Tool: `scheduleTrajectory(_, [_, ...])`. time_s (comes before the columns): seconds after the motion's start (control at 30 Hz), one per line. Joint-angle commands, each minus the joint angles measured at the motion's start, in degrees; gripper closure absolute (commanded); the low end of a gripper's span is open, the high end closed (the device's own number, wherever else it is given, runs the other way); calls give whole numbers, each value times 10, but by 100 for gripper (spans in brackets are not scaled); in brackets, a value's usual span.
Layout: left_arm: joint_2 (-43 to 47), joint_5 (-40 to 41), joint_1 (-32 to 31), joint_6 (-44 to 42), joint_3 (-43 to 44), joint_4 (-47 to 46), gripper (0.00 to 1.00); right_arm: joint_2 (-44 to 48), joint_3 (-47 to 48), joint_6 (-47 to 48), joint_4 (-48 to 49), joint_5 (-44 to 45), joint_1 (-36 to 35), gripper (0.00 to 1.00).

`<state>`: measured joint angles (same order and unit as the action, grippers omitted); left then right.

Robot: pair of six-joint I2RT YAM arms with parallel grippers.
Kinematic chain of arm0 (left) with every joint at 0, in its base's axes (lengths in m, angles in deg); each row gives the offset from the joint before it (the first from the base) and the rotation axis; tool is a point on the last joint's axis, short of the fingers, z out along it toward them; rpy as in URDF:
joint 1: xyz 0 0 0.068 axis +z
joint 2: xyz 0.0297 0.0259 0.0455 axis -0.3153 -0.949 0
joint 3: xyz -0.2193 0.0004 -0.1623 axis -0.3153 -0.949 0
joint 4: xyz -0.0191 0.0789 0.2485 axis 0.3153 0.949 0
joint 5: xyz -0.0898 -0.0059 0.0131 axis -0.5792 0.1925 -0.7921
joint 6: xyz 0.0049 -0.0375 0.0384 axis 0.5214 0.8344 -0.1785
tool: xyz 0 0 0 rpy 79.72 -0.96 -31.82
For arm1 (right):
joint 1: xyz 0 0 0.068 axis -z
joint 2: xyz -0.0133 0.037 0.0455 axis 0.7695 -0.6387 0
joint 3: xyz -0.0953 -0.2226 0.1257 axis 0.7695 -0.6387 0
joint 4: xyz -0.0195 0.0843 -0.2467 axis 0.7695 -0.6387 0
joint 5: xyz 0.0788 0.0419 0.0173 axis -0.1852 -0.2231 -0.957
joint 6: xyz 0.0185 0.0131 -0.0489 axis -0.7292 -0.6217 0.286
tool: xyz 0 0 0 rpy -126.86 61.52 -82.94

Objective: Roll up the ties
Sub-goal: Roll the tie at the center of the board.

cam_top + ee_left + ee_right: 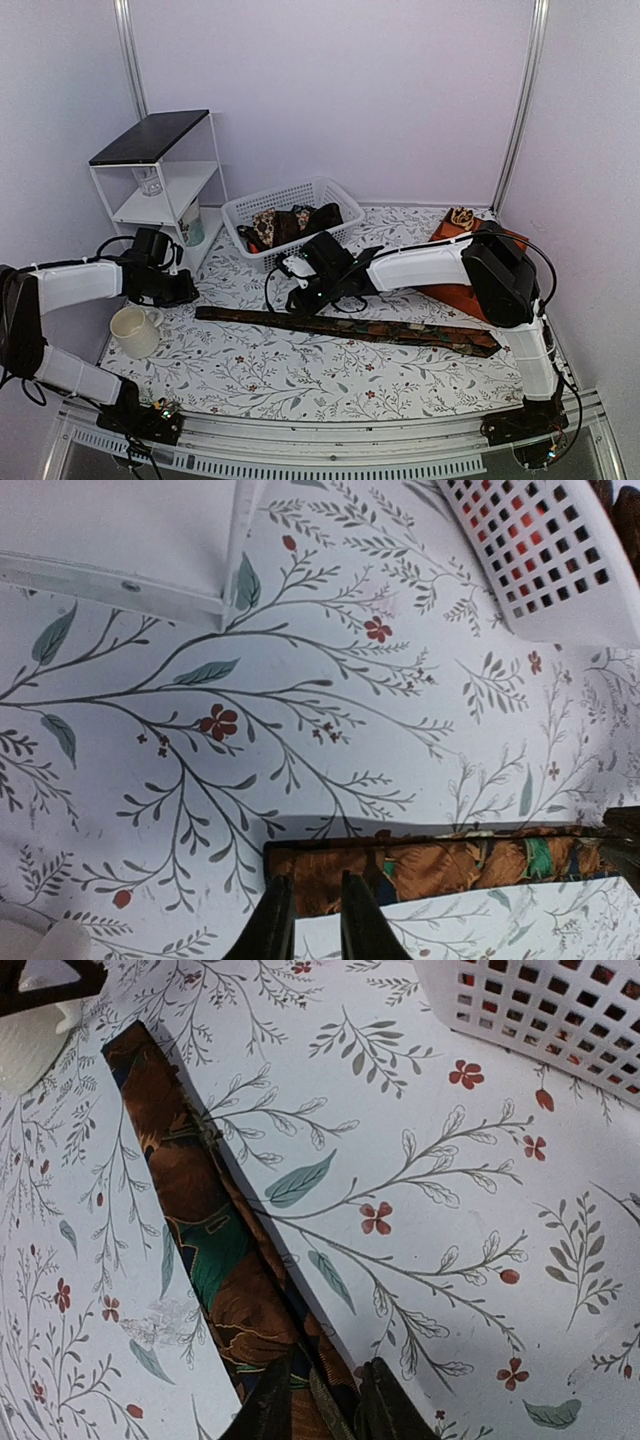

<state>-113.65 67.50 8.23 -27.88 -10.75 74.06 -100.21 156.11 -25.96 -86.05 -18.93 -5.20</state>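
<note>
Counter: floral cloth, walled at the back and on both sides. A metal rail at the near edge carries the arm bases.

One tie, brown with green and rust print, lies flat and unrolled across the middle, running left to right. A broad band of bare cloth shows between it and the near rail. A narrower band lies between it and the white basket behind.

Left end effector: sits at the tie's left end, fingers a small gap apart, nothing clamped between them. I cannot tell whether the pads touch the fabric. The foot of the shelf rack is close on its far side. The mug stands near the left forearm, apart from the tie's end.

Right end effector: over the tie, left of its midpoint and just in front of the basket. Fingers are apart and the tie passes below and between them. Contact cannot be resolved.

Hidden or unclear:
- More ties are bunched in the basket; the count is not readable.
- The right forearm covers part of a rust-orange flat item by the right wall.
- A small patterned bundle rests on its far end, too small to identify.
- Both wrist views cut the fingers off at the bottom edge, so only the tips show.
</note>
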Motion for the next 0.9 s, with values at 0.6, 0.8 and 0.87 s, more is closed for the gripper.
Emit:
scheduleTrajectory(0.6, [-46,-150,62,3,-51,-73,79,-42,64,-361,95,-62,-15,100])
scheduleTrajectory(0.8, [-61,-110,60,-11,-49,-62,78,-120,133,-396,102,-72,-24,100])
scheduleTrajectory(0.87, [-62,-102,60,-14,-51,-64,78,-136,149,-404,105,-76,-25,100])
